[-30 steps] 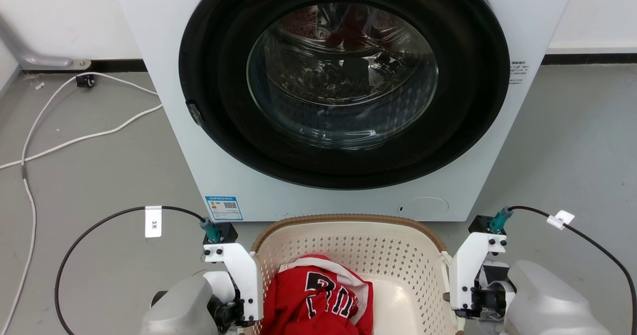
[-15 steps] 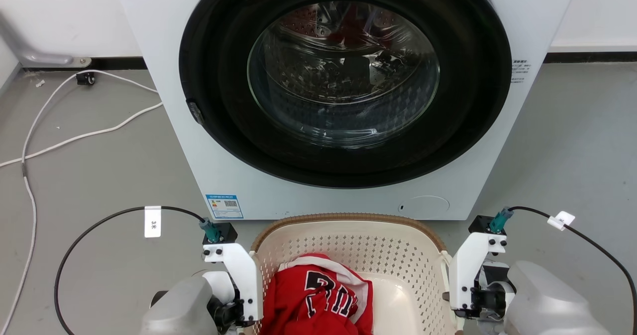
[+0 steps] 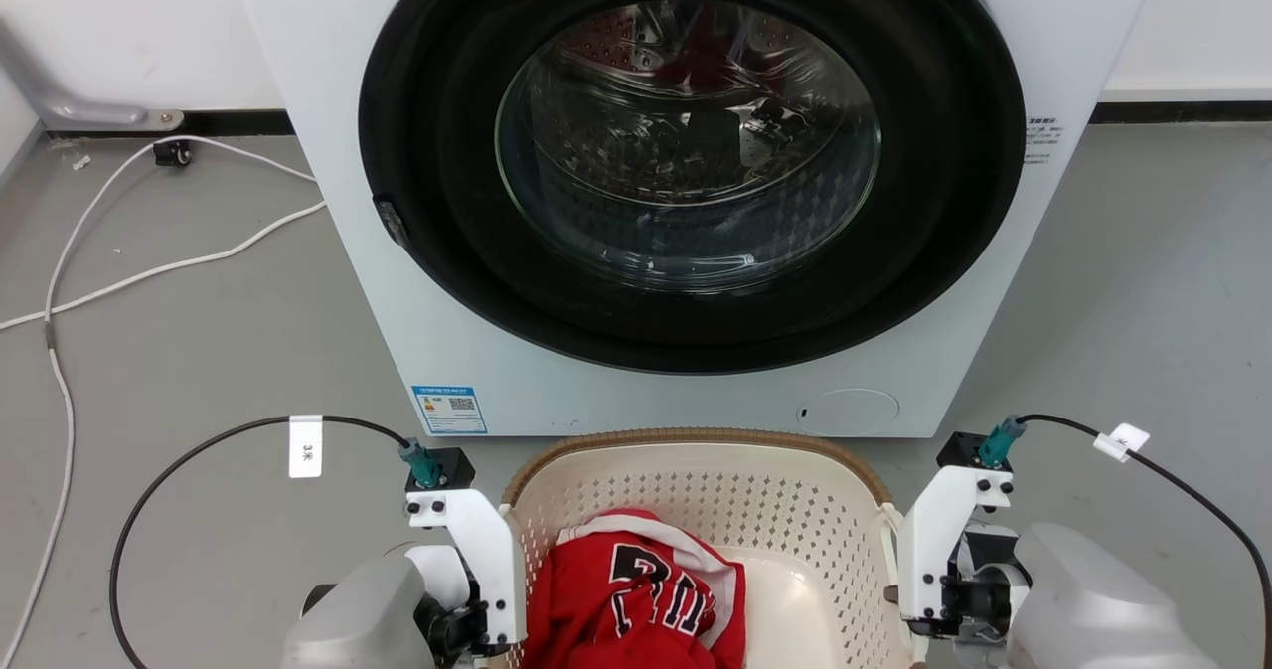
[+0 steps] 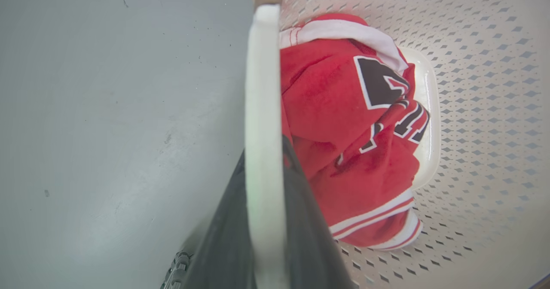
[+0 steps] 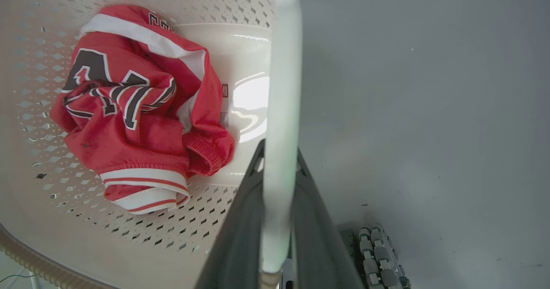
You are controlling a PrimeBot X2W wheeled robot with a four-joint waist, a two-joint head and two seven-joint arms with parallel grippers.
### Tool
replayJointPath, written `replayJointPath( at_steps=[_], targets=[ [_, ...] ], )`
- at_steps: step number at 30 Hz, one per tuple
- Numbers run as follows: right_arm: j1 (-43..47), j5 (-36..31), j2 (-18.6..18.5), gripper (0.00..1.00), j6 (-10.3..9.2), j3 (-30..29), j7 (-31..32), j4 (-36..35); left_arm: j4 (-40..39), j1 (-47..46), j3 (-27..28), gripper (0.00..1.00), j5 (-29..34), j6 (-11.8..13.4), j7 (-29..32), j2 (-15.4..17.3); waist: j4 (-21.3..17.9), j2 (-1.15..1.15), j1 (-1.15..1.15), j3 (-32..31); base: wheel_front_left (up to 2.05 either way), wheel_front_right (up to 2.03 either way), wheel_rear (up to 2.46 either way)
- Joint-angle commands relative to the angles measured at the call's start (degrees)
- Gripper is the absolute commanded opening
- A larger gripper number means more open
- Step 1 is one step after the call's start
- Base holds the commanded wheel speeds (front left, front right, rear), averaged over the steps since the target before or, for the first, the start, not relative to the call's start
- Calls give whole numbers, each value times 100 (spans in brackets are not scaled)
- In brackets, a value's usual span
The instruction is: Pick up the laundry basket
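Note:
The cream laundry basket (image 3: 696,495), with perforated walls and a brown woven rim, sits low in the head view just in front of the washer. Inside it lies a crumpled red jersey (image 3: 636,599). In the left wrist view my left gripper (image 4: 264,149) is shut on the basket's white left handle (image 4: 262,65), one dark finger on each side. My right gripper (image 5: 279,149) clamps the white right handle (image 5: 283,44) the same way. From the head camera the fingertips are hidden below the wrists. Whether the basket touches the floor cannot be told.
A white front-loading washer (image 3: 686,182) with its round glass door closed stands right behind the basket. A white cable (image 3: 149,276) trails over the grey floor at the left. Black wrist cables loop out on both sides. Small rollers (image 5: 378,254) show on the floor near the right handle.
Only the washer and floor have shifted slightly in the head picture, so the camera moved a little. Both grippers stay shut on the handles, and the jersey lies as before.

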Motion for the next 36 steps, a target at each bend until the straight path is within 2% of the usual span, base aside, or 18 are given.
replayJointPath(
  at_steps=[1, 36],
  targets=[
    [16, 74, 265, 0, 80, 16, 20, -101, -154, -132, -31, 0, -79, -110, -26, -277, 4, 0, 0, 1, 0, 0, 0],
    [-36, 198, 252, 0, 81, 130, -16, -67, -79, -178, -407, 0, -484, -110, -221, -258, -1, 0, 0, 12, 0, 0, 0]
  ],
)
